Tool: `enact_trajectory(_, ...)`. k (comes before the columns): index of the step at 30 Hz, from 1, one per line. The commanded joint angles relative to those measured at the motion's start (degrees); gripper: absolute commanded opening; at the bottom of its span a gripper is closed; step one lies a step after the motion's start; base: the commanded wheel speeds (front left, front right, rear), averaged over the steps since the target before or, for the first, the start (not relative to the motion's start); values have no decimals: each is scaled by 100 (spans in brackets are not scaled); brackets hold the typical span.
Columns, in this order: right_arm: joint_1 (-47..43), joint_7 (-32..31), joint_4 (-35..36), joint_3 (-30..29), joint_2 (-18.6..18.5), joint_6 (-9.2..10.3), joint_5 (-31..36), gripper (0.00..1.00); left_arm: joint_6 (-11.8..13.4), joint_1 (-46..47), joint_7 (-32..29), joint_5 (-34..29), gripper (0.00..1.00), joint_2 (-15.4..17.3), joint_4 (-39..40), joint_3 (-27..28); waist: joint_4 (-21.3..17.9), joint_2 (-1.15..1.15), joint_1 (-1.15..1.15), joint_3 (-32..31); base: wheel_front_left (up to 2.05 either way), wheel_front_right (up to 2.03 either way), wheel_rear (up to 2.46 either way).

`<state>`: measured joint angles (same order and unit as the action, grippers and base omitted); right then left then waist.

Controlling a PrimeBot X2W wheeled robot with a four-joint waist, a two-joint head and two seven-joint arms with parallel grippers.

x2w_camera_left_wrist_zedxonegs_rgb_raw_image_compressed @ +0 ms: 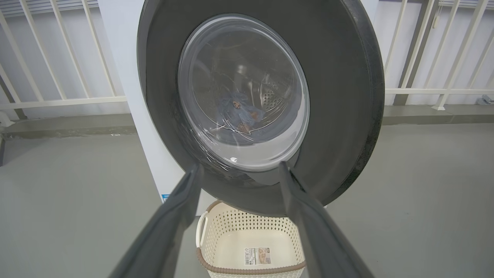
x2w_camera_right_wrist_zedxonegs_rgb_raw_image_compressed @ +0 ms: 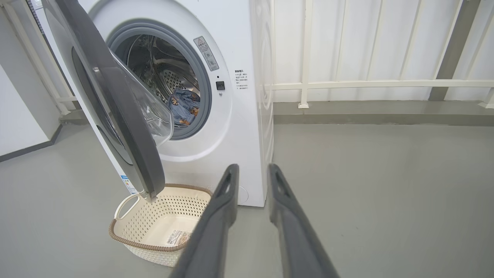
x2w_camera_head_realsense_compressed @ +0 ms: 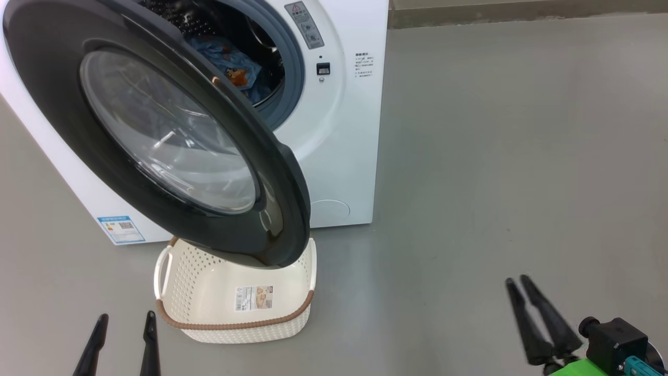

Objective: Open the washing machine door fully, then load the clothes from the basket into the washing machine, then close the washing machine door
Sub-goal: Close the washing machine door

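Partly masked by the washing machine door (x2w_camera_head_realsense_compressed: pixel 172 130): drum mouth of the washing machine (x2w_camera_head_realsense_compressed: pixel 339 130), with only a patch of the clothes (x2w_camera_head_realsense_compressed: pixel 229 65) seen inside the drum. Hangs swung out from the machine's front, glass bowl bulging back toward the drum, lower edge covering the rear rim of the basket (x2w_camera_head_realsense_compressed: pixel 250 337). Sits against the machine's front, long axis along it. Farther from the machine: left hand (x2w_camera_head_realsense_compressed: pixel 127 315) spread wide, empty, wrist cut off; right hand (x2w_camera_head_realsense_compressed: pixel 516 279) narrowed to a slim gap, pinching nothing.
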<state>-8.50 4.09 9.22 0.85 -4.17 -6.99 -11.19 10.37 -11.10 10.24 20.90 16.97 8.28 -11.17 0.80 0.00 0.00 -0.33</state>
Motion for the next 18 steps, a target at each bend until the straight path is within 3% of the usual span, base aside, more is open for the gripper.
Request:
enact_trajectory(1, 89, -10, 144, 117, -51, -50, -40, 0, 65, 291, 68, -4, 100, 75, 119, 196, -1, 0, 0, 4, 0, 0, 0)
enact_trajectory(10, 268, -6, 39, 189, -85, -50, -122, 0, 85, 394, 137, 19, 100, 55, 158, 202, 35, 0, 0, 178, 0, 0, 0)
enact_trajectory(18, 1221, 188, -657, 331, -278, -50, -246, 0, 47, 653, 215, -25, 100, -12, 69, 88, 321, 0, 0, 423, 0, 0, 0)
